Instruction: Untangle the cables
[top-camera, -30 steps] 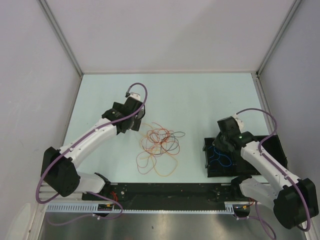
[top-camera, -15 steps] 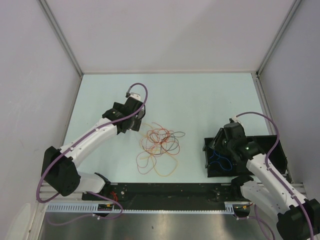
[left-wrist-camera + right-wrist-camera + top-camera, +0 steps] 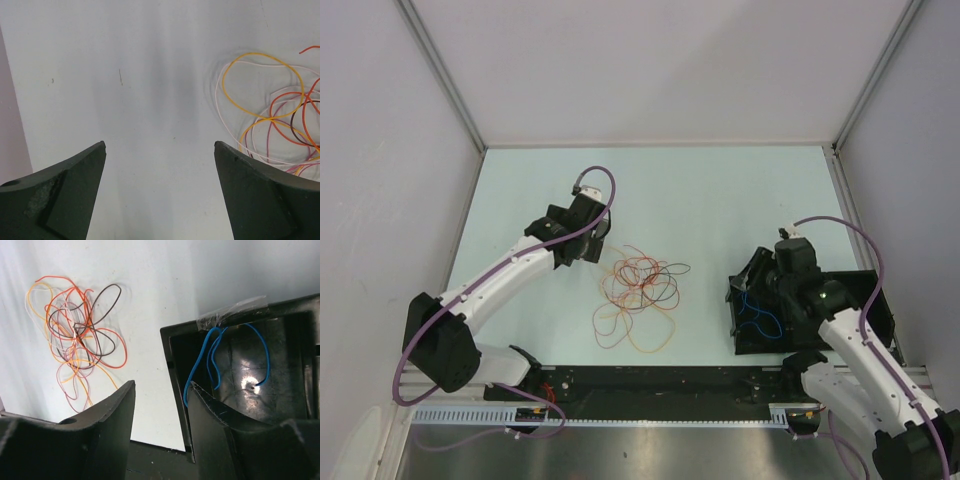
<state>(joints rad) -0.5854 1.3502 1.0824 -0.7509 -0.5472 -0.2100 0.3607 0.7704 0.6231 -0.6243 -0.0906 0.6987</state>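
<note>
The cables (image 3: pixel 640 290) lie in a tangle of orange, red, pink and dark loops mid-table; the same tangle (image 3: pixel 80 335) shows in the right wrist view. A blue cable (image 3: pixel 215 355) lies loose in the black tray (image 3: pixel 290 365), one end draped over the taped rim. My right gripper (image 3: pixel 162 384) hovers open over the tray's left wall with nothing between its fingers; from above the right gripper (image 3: pixel 756 278) is at the tray's left edge. My left gripper (image 3: pixel 160 145) is wide open over bare table, left of the tangle's outer loops (image 3: pixel 270 100).
The black tray (image 3: pixel 875 300) sits at the right, near the wall. Purple arm cables arch over both wrists. A dark rail (image 3: pixel 650 385) runs along the near edge. White enclosure walls surround the pale table (image 3: pixel 720 200).
My right gripper has opened from shut and risen a little over the tray, leaving the blue cable lying in it. The left arm has not moved.
</note>
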